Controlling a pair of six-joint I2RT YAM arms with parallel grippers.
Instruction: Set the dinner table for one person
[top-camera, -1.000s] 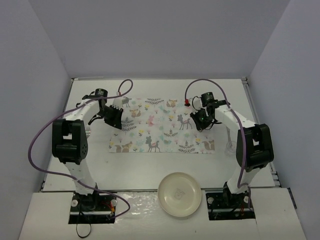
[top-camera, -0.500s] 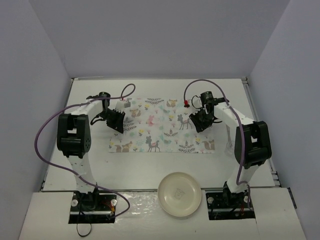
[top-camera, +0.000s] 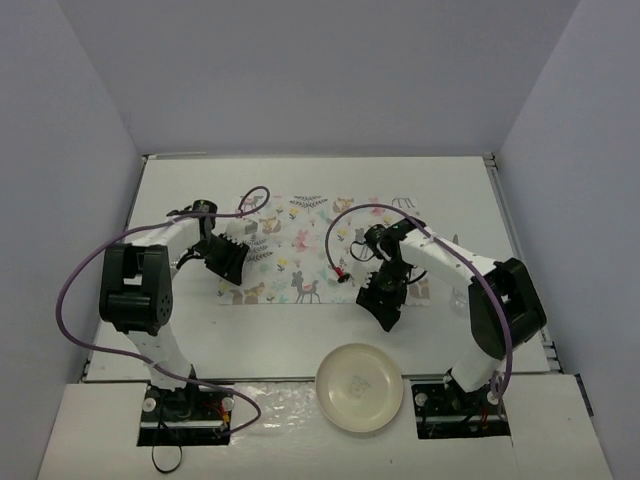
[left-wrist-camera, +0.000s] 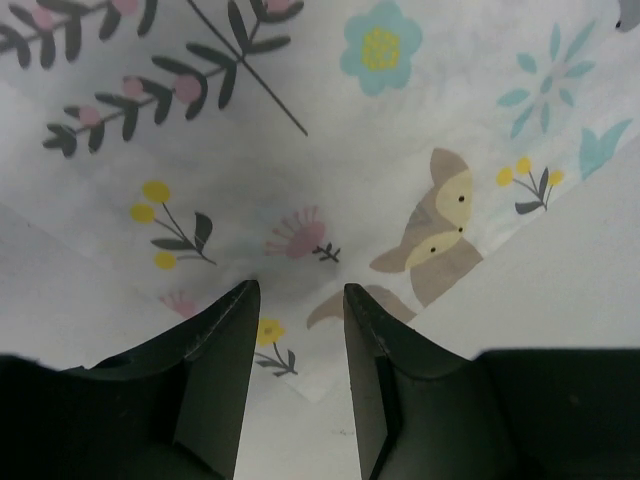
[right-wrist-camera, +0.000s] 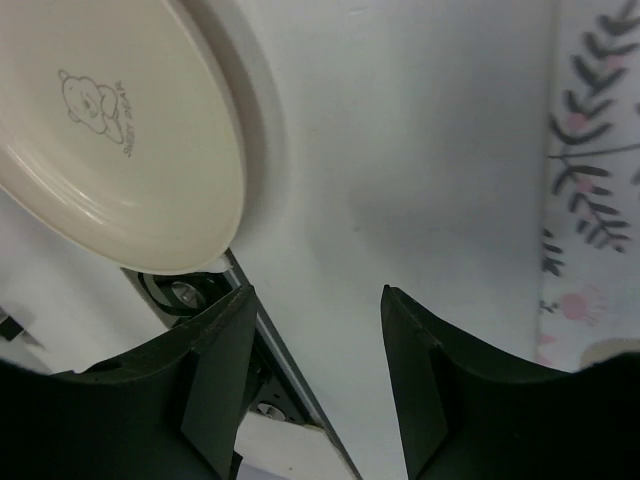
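Clearly plate overhangs dinner table edge

Back wall: one plain panel, pale grey-lilac, matte. Left wall and right wall: matching panels, meeting the back one at the corners. Near ledge: white, flat. Light: even, diffuse; shadows soft.

one plate, one placemat, maybe glass
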